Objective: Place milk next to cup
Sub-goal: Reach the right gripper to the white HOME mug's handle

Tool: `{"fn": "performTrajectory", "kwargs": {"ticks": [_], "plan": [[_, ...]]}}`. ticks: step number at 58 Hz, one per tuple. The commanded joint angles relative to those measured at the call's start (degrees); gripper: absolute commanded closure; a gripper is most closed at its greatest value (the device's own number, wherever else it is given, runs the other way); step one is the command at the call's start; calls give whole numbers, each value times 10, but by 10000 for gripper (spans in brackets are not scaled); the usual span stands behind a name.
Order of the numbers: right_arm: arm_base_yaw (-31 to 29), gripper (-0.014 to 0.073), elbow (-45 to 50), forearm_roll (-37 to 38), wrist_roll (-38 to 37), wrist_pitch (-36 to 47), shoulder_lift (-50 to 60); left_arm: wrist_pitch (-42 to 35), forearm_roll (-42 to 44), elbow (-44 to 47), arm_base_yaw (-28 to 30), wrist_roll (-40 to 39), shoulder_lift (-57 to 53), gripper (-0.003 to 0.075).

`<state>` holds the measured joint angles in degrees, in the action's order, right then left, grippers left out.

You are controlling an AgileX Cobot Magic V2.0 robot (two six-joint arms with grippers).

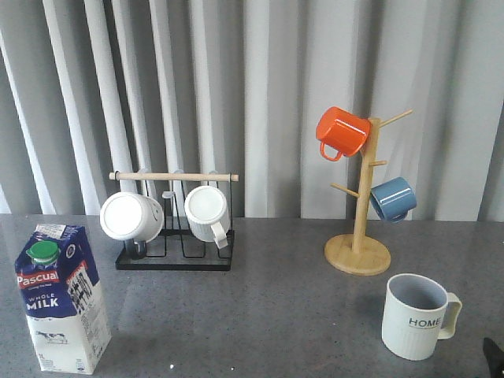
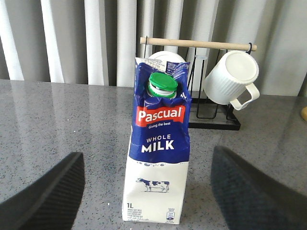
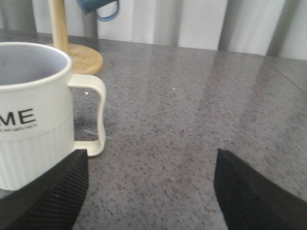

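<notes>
The milk (image 1: 61, 298) is a tall blue-and-white carton with a green cap, upright at the front left of the grey table. In the left wrist view the milk (image 2: 158, 143) stands between and beyond my open left gripper (image 2: 148, 191), whose fingers do not touch it. The cup (image 1: 417, 315), an off-white ribbed mug marked "HOME", stands at the front right. In the right wrist view the cup (image 3: 36, 115) is beside one finger of my open, empty right gripper (image 3: 151, 191). Only a dark tip of the right gripper (image 1: 494, 354) shows in the front view.
A black wire rack (image 1: 175, 236) with a wooden bar holds two white mugs (image 1: 130, 216) (image 1: 208, 211) at the back left. A wooden mug tree (image 1: 358, 236) carries an orange mug (image 1: 342, 131) and a blue mug (image 1: 392, 198) at the back right. Grey curtains hang behind.
</notes>
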<state>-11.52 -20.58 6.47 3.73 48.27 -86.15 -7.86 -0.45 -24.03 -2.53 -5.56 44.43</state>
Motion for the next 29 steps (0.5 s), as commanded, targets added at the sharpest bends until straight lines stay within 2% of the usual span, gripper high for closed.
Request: {"fn": "performTrajectory", "kwargs": {"ticks": [1, 29], "plan": [[-8, 55, -30, 28, -9, 47, -4, -40, -4, -18, 2, -7, -1, 200], [-8, 55, -101, 48, -44, 50, -84, -40, -4, -18, 2, -7, -1, 200]]}}
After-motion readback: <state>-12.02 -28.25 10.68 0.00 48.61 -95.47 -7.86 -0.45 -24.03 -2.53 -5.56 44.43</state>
